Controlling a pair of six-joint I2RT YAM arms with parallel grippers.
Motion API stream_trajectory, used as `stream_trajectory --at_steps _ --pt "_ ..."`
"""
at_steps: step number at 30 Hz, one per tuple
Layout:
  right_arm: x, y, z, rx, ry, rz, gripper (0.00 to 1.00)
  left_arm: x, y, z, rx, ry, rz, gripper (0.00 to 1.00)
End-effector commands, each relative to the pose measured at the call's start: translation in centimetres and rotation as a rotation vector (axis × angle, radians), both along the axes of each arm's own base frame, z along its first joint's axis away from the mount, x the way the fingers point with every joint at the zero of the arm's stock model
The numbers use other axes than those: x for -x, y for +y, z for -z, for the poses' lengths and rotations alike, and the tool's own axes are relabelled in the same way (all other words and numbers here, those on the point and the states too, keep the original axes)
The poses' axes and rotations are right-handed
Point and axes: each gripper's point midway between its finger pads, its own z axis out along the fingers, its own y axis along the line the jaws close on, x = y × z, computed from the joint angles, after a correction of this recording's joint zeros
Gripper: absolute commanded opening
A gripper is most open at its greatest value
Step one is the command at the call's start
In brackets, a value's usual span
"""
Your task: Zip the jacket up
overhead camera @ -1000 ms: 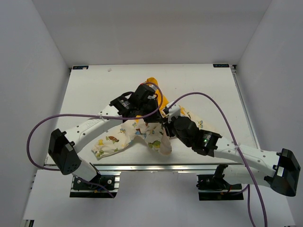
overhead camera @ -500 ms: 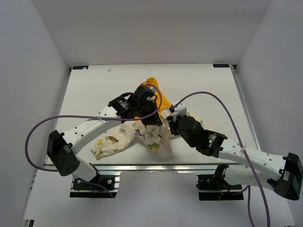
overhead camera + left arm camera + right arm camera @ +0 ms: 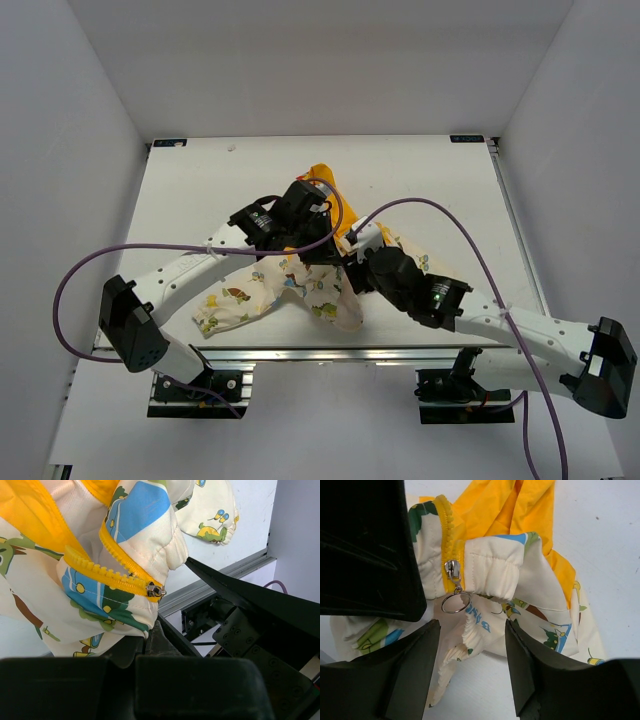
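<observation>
The jacket (image 3: 318, 285) lies bunched over the middle of the table (image 3: 200, 190), with its front hem lifted clear of the tabletop. Its slider (image 3: 452, 571) sits at the hem end of the yellow zipper (image 3: 100, 570), and the ring (image 3: 455, 602) hangs free below it. We judge that zipping has not begun. Over the last second the jacket and the left gripper (image 3: 312, 250) have hardly shifted. The right gripper (image 3: 472, 630) has swung a little toward the table's right side and come back to the middle. We read this as a fresh line-up on the ring, not as progress. The jacket's long axis runs from the table's far side to its near edge, with the hood (image 3: 322, 175) far and the hem near, so the slider must travel toward the far side. The left gripper appears closed on the hem. The right gripper stands wide, its fingers (image 3: 520, 670) short of the ring and holding nothing.
</observation>
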Motion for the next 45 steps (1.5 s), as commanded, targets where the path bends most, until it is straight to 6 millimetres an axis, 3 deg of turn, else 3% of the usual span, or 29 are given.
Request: stream_trajectory --at_steps 1,15,21,22,26,28,33,34,38,45 --pt "-1.1 0.4 -1.8 -0.048 -0.052 0.045 0.60 0.2 0.2 -2.5 0.052 -0.050 0.012 0.00" --pt "-1.7 2.9 -3.1 -0.113 -0.092 -0.013 0.56 0.6 0.0 -1.8 0.056 -0.032 0.031 0.00" --pt "-1.9 3.0 -3.6 -0.136 -0.114 -0.008 0.42 0.7 -0.1 -1.6 0.060 -0.027 0.038 0.00" --pt "-1.9 2.9 -3.6 -0.134 -0.115 -0.005 0.35 0.8 -0.1 -1.6 0.060 -0.027 0.039 0.00" --pt "-2.0 2.8 -3.4 -0.115 -0.122 -0.005 0.25 0.8 0.0 -1.8 0.064 -0.031 0.040 0.00" --pt "-1.9 2.8 -3.3 -0.110 -0.119 -0.013 0.14 0.8 0.0 -1.8 0.062 -0.032 0.040 0.00" --pt "-1.5 2.6 -3.4 -0.086 -0.105 -0.032 0.07 0.8 0.4 -1.3 0.039 -0.035 0.041 0.00" --pt "-1.4 2.3 -3.0 -0.067 -0.093 -0.029 0.01 0.8 0.5 -1.1 0.031 -0.033 0.042 0.00" --pt "-1.0 1.9 -2.7 -0.025 -0.065 -0.038 0.00 0.5 1.3 -0.3 -0.024 -0.043 0.026 0.00" --pt "-1.0 2.0 -5.6 -0.055 -0.092 -0.046 0.00 1.2 2.8 1.7 -0.117 -0.031 0.071 0.00"
